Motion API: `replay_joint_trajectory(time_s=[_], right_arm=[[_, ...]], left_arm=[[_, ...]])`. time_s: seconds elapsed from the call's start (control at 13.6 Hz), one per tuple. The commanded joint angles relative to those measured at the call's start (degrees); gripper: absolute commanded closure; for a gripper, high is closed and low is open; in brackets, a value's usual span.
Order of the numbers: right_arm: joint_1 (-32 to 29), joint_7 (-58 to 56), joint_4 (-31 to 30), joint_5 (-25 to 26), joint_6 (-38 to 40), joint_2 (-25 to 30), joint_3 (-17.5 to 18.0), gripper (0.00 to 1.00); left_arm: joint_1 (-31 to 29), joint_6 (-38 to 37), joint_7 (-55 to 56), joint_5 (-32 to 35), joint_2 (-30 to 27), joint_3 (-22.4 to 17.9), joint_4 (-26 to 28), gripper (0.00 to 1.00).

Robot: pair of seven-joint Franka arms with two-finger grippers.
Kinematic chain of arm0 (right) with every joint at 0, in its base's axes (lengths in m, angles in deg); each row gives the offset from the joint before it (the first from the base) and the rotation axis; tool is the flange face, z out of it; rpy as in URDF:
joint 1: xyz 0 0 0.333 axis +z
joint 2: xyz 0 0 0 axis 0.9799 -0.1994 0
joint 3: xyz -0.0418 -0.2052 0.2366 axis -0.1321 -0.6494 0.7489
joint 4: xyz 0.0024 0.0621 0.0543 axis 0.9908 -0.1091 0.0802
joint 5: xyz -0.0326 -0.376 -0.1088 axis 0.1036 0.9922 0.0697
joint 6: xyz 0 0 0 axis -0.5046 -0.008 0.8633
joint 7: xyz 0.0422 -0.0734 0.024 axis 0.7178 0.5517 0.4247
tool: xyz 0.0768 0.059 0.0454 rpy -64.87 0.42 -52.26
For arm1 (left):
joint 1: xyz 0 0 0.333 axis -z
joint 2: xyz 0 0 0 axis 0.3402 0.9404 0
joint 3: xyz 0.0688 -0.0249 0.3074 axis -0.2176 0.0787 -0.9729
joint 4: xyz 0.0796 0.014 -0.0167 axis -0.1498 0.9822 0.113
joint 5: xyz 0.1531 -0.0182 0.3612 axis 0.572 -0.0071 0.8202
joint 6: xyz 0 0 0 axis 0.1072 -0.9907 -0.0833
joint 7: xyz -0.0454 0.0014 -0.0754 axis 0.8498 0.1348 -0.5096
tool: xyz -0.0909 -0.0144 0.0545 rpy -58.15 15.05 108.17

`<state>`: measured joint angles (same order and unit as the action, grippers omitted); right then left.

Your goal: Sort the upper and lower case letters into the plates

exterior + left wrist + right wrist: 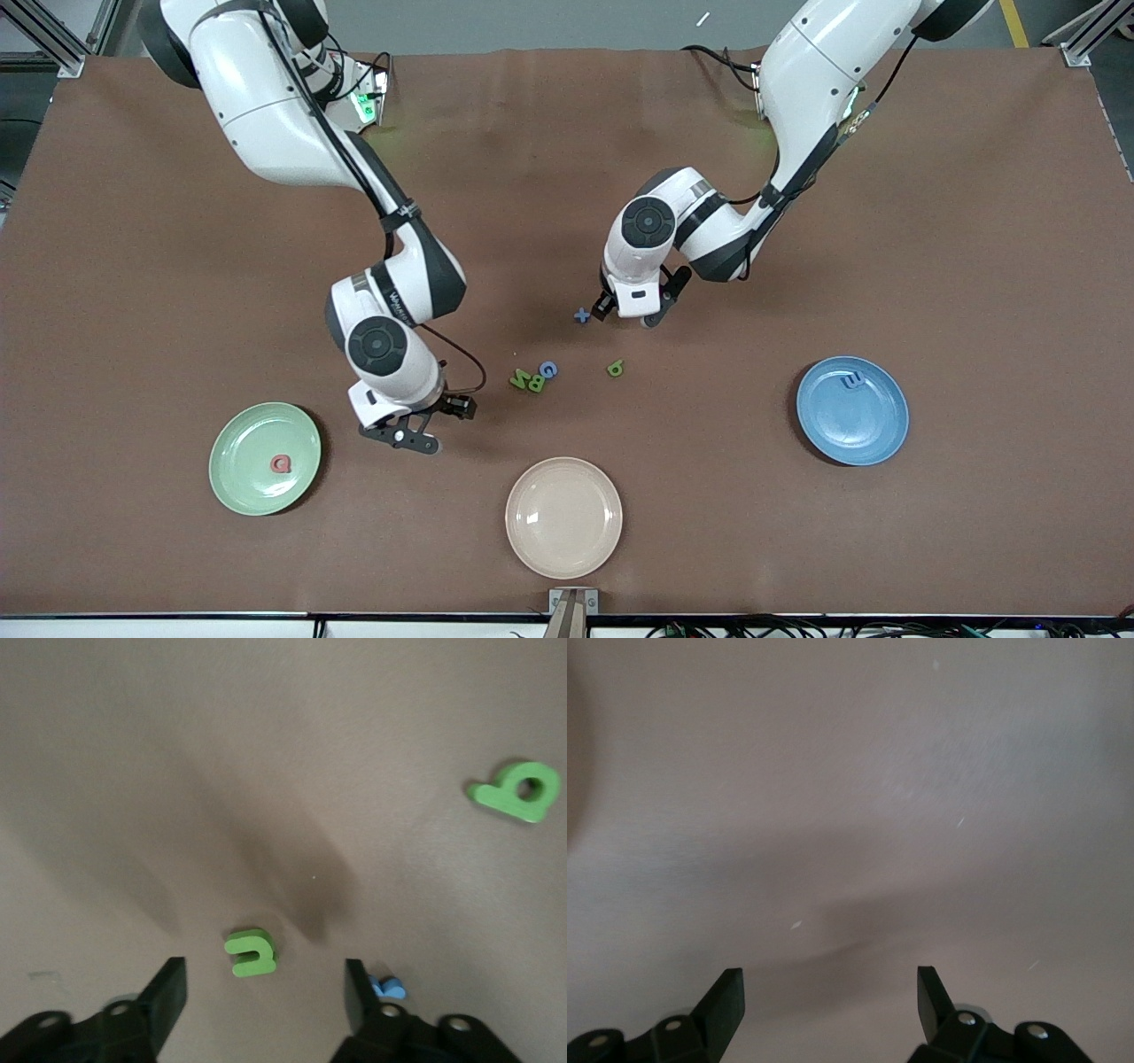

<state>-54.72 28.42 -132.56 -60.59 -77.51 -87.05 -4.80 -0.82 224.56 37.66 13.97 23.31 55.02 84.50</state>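
My left gripper (627, 316) is open, low over the table's middle. In the left wrist view (263, 979) a small green letter (251, 953) lies just ahead of the open fingers; it is hidden in the front view. A blue x (582, 315) lies beside one finger (387, 987). A green b (615, 368) (516, 790) lies nearer the front camera. Two green letters (529, 381) and a blue G (548, 369) lie clustered. The pale green plate (244, 443) holds a pink-red letter (281, 463). The blue plate (859, 425) holds a blue letter (852, 379). My right gripper (403, 436) (829, 983) is open and empty over bare table beside the green plate.
A cream-beige plate (563, 517) lies empty near the table's front edge, between the two other plates. The brown table mat (974, 266) is bare toward both ends.
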Motion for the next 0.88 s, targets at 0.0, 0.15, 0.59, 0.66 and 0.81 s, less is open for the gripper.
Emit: replay_joint_trajectory(time_s=[0.0, 0.15, 0.59, 0.66, 0.81], right_arm=[[2.22, 9.71, -0.22, -1.50, -2.85, -0.85, -0.22, 0.13], [4.77, 15.35, 0.04, -1.23, -4.96, -1.91, -0.31, 0.13], [10.05, 26.18, 1.89, -1.23, -8.05, -4.55, -0.31, 0.13], [10.49, 26.19, 1.89, -1.23, -7.87, -4.64, -0.31, 0.13], [10.93, 26.10, 1.89, -1.32, -7.87, -4.81, -0.22, 0.13]], left_arm=[[1.66, 1.51, 2.33, 1.18, 1.37, -1.01, -0.35, 0.32], [1.84, 1.52, 2.42, 1.09, 1.90, -1.45, -0.52, 0.39], [1.76, 1.60, 2.77, 1.18, 3.22, -1.81, -1.14, 0.76], [1.67, 1.69, 2.77, 1.09, 3.30, -1.81, -1.23, 0.86], [0.80, 1.61, 2.08, 1.18, 2.61, -2.07, -1.76, 1.00]])
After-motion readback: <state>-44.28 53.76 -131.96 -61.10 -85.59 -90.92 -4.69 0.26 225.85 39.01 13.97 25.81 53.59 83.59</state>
